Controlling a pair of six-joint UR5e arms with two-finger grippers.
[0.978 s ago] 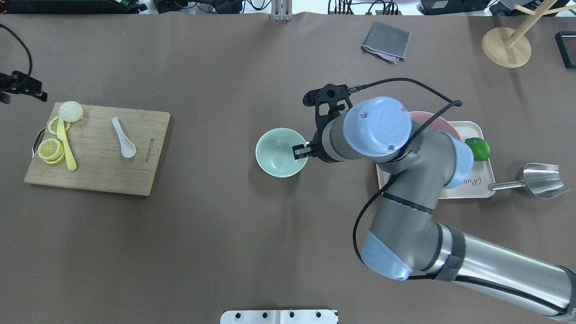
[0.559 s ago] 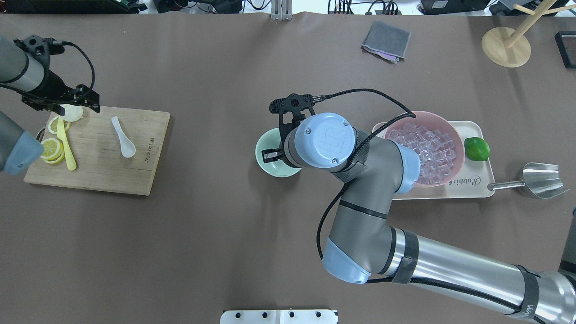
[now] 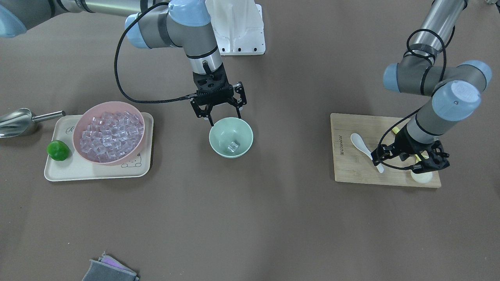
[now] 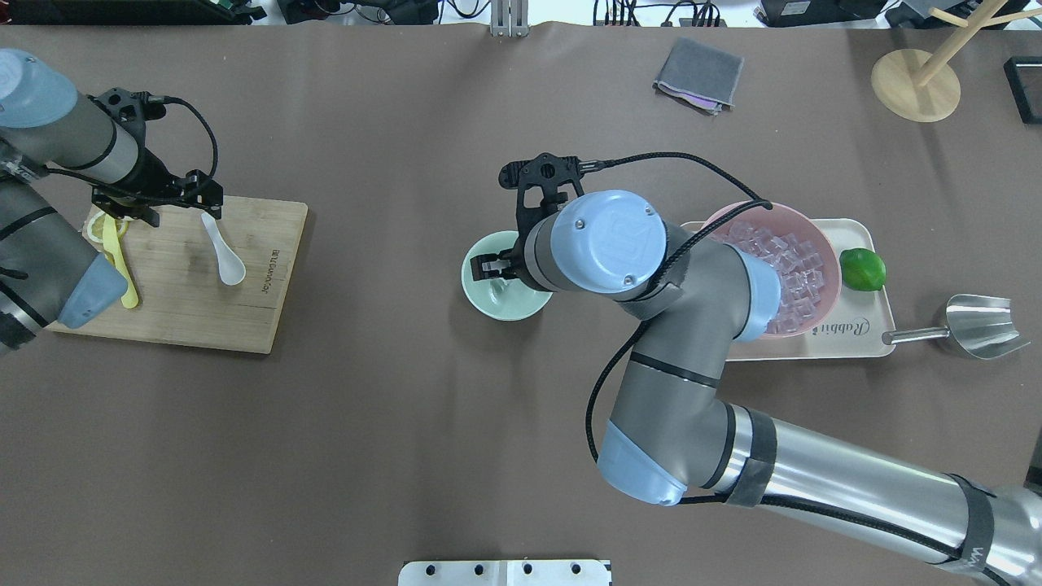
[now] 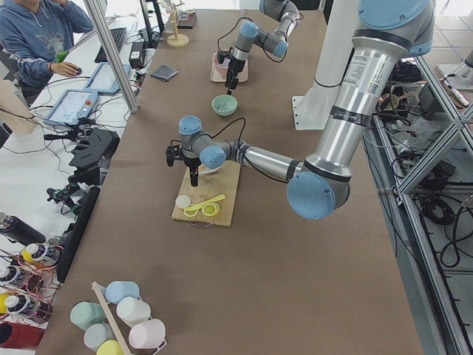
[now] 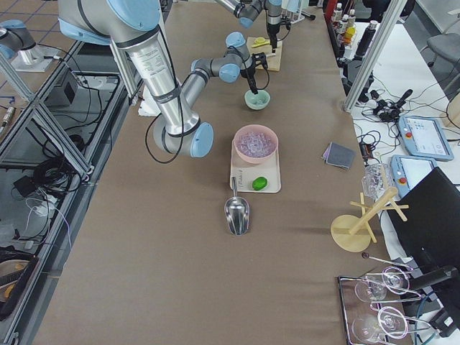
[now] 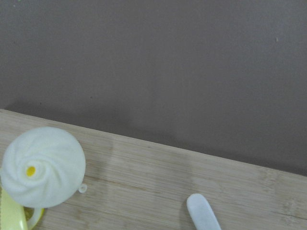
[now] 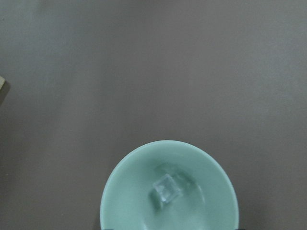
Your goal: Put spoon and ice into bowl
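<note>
The mint-green bowl (image 3: 218, 134) stands mid-table and holds one clear ice cube (image 3: 233, 146), which also shows in the right wrist view (image 8: 166, 188). My right gripper (image 3: 225, 119) hangs open and empty just above the bowl's robot-side rim. It also shows in the overhead view (image 4: 495, 268), over the bowl (image 4: 488, 299). The white spoon (image 4: 224, 252) lies on the wooden cutting board (image 4: 179, 313). My left gripper (image 4: 161, 208) hovers open over the board's far edge, beside the spoon's handle end (image 7: 204, 213), touching nothing.
A pink bowl (image 4: 733, 213) full of ice cubes and a lime (image 4: 863, 268) sit on a cream tray (image 4: 847, 346). A steel scoop (image 4: 981, 325) lies to its right. A yellow utensil (image 4: 122, 273) and a white bun (image 7: 43, 166) are on the board. A grey cloth (image 4: 700, 73) lies far back.
My right gripper moved left from the bowl's right rim to over the bowl, and an ice cube now lies inside. My left arm came in over the cutting board toward the spoon.
</note>
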